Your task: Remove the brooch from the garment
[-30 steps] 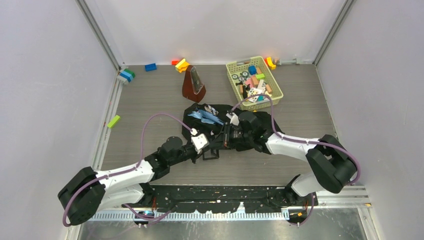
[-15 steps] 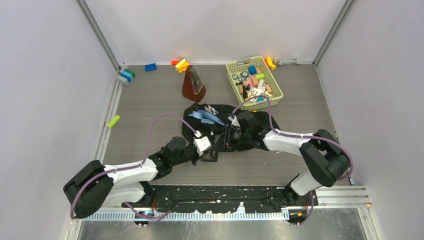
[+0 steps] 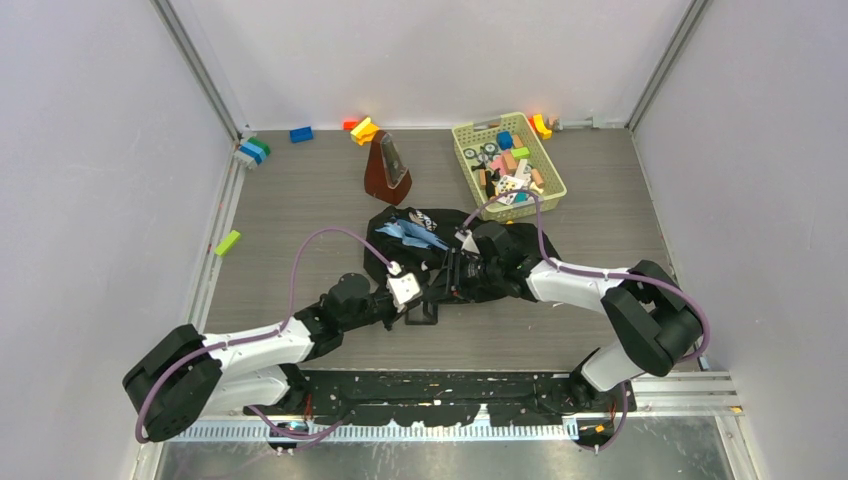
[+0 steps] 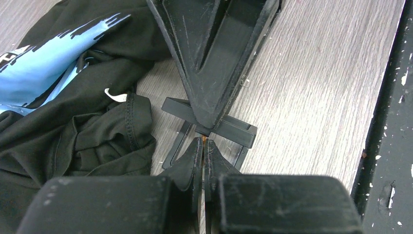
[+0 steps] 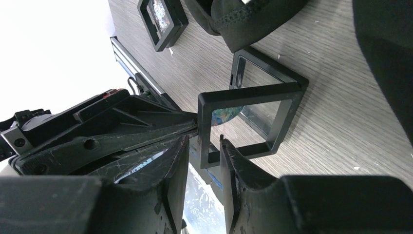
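While the black garment (image 3: 430, 245) lies crumpled at the centre of the top view, both grippers are met at its lower edge over a black square display frame (image 5: 253, 114). The frame's rim is between the right gripper's parted fingers. The left gripper (image 4: 203, 146) is closed at the frame's edge, and a brooch cannot be clearly identified.

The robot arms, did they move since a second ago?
Yes, a little. The right arm's elbow swung inward, and the left arm's shifted slightly too. Both sets of fingers stayed over the black frame beside the garment. The basket stayed put.
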Robot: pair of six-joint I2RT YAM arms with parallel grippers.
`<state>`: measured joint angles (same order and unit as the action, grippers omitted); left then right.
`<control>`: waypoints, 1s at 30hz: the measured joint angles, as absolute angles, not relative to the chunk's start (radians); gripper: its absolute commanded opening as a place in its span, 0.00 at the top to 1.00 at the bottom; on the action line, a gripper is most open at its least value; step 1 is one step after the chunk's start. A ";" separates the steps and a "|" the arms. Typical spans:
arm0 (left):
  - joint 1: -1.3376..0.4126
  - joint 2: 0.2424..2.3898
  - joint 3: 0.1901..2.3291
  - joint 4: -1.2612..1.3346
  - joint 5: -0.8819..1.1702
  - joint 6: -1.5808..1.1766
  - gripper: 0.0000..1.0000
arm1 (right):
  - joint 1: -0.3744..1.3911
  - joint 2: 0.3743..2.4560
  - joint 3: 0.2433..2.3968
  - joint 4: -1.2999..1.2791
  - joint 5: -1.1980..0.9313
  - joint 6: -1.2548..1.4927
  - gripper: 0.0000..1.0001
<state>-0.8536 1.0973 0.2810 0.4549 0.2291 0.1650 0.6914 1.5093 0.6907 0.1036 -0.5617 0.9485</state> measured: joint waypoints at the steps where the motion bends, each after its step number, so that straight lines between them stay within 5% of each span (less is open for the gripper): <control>1: -0.854 1.097 0.281 0.455 0.231 0.165 1.00 | 0.692 1.509 0.691 0.107 -0.562 0.950 0.65; 11: -0.854 1.095 0.281 0.454 0.240 0.165 1.00 | 0.693 1.510 0.696 0.120 -0.561 0.966 0.84; 16: -0.853 1.094 0.281 0.452 0.240 0.166 1.00 | 0.693 1.517 0.696 0.124 -0.563 0.974 0.75; 20: -0.854 1.094 0.281 0.453 0.250 0.166 1.00 | 0.693 1.521 0.696 0.126 -0.563 0.974 0.77; 26: -0.854 1.095 0.281 0.451 0.261 0.169 1.00 | 0.693 1.534 0.699 0.127 -0.566 0.974 0.98; 30: -0.854 1.095 0.281 0.450 0.257 0.171 1.00 | 0.693 1.536 0.699 0.127 -0.567 0.974 0.99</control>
<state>-0.8536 1.0946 0.2810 0.4496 0.2565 0.1707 0.6926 1.5364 0.6991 0.1268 -0.5667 0.9741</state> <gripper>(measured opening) 0.012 0.037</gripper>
